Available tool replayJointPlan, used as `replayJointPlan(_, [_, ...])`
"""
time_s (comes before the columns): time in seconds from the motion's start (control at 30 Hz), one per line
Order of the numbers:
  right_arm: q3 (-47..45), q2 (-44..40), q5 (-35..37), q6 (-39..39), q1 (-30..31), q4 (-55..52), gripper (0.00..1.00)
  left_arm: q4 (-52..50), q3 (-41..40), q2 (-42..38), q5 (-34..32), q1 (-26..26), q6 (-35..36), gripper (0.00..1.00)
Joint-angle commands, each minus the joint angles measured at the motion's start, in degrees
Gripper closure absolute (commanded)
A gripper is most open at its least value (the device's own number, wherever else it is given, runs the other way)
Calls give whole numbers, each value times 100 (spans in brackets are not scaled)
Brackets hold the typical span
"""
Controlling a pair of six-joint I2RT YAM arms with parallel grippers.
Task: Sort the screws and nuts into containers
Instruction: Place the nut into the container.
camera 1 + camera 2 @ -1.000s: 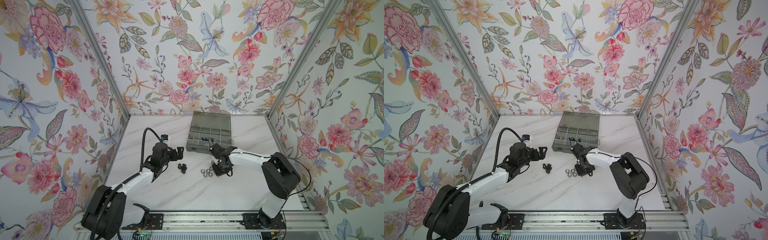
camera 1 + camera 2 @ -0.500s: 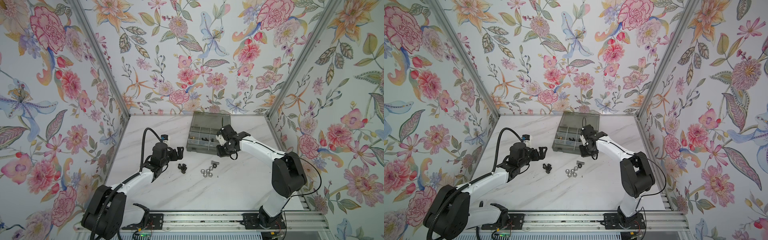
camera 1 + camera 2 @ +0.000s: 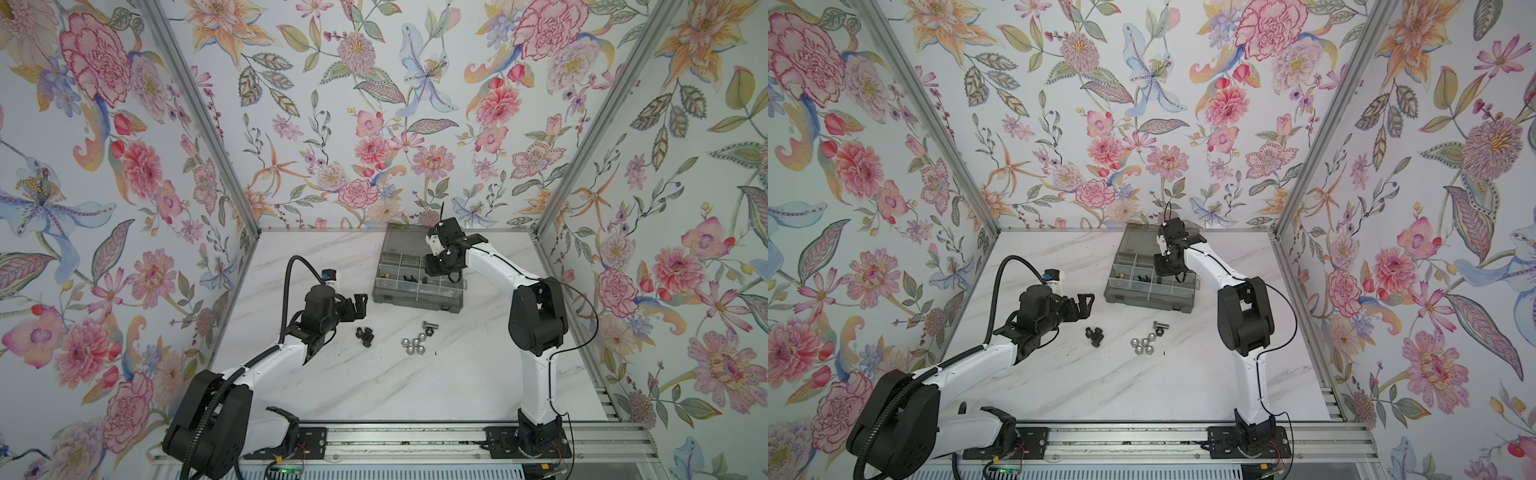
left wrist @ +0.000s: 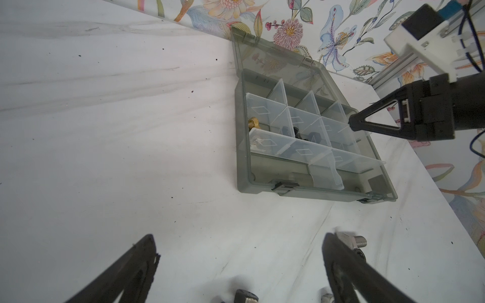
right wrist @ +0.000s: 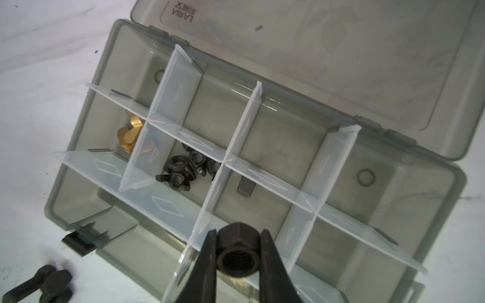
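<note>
The left pincer [image 3: 359, 301] hangs low over the white marble-pattern table top [image 3: 374, 386]. Its jaws are spread wide, w/ nothing between them. Just beside its tips, on the near side, lies a small heap of stubby black bolts [image 3: 365, 336]. Further from it, toward the other arm, sits a tight group of shiny silver hex nuts [image 3: 413, 344]. Close behind them are a loose black nut [image 3: 428, 331] and a silver hex-head bolt [image 3: 430, 325]. In the left wrist view this bolt [image 4: 353, 240] shows right beside one finger.

Beyond these stands the smoky grey translucent plastic organiser box [image 3: 415, 301], its hinged lid [image 3: 405, 241] open and leaning back. The right pincer [image 3: 439, 266] is above the box, jaws narrow and clamped on a black hex nut [image 5: 236, 236]. This nut hangs in the air over the clear dividers; which compart. is under it I cannot tell.

Past the pincer tips, in the middle row, one dark piece [image 5: 245, 189] lies alone. Several small black nuts [image 5: 183, 170] are in the next compart., and brass-coloured pieces [image 5: 130, 136] in the one after, at the box end toward the left pincer.
</note>
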Motion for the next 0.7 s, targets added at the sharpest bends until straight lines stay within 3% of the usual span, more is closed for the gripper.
replayJointPlan(0.0, [267,123,151,-56,-1,-112,89,-67,-51,-85,-24,28,0,1])
replayJointPlan(0.13, [267,229,221,-91,-5,-125,83,-75,-55,-90,-40,29,-1,1])
replayJointPlan(0.23, [222,240,320,-116,-1,-118,62,-71,-43,-62,-31,28,-2,1])
replayJointPlan(0.3, [218,215,333,-169,-4,-143,54,-69,-25,-46,-21,35,-3,1])
replayJointPlan(0.47, [30,-366,655,-461,81,-402,47,-119,-29,-115,-25,28,-9,1])
replayJointPlan(0.67, [-1101,-1651,226,-392,151,-446,42,-140,-35,-161,-83,27,0,1])
